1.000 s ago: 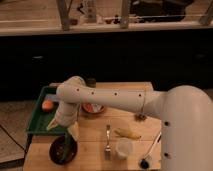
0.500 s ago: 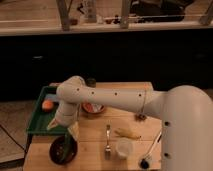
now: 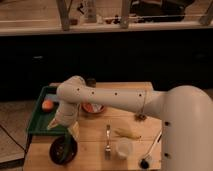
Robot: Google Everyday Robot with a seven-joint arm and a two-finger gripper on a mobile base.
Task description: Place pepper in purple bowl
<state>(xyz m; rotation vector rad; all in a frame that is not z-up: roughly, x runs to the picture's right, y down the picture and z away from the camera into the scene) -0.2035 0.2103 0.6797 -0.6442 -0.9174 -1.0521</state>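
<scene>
Looking down on a wooden table point(image 3: 95, 131) crowded with small things. At the left, a green tray point(image 3: 35, 124) holding a round orange fruit point(image 3: 47, 105). Past the middle, an orange-red bowl point(image 3: 93, 108), half hidden by the white arm point(image 3: 115, 97) stretched in from the right and bent downward at its elbow. In mid-table, a fork point(image 3: 107, 140) lying lengthwise; just right of it, a pale yellow piece point(image 3: 127, 133); nearer the front edge, a white cup point(image 3: 123, 148). Further right, a slim utensil point(image 3: 151, 150) with a dark end, close against the robot's body. At the front left corner, the purple bowl point(image 3: 51, 150): dark, nearly black, round and shallow. Directly over its far rim, the gripper point(image 3: 70, 131), pointing down and covering part of the bowl; cannot tell whether clenched or released. Inside the bowl, a thin faint streak, possibly the pepper point(image 3: 63, 149); too dim to tell its colour or whether it touches the gripper.
</scene>
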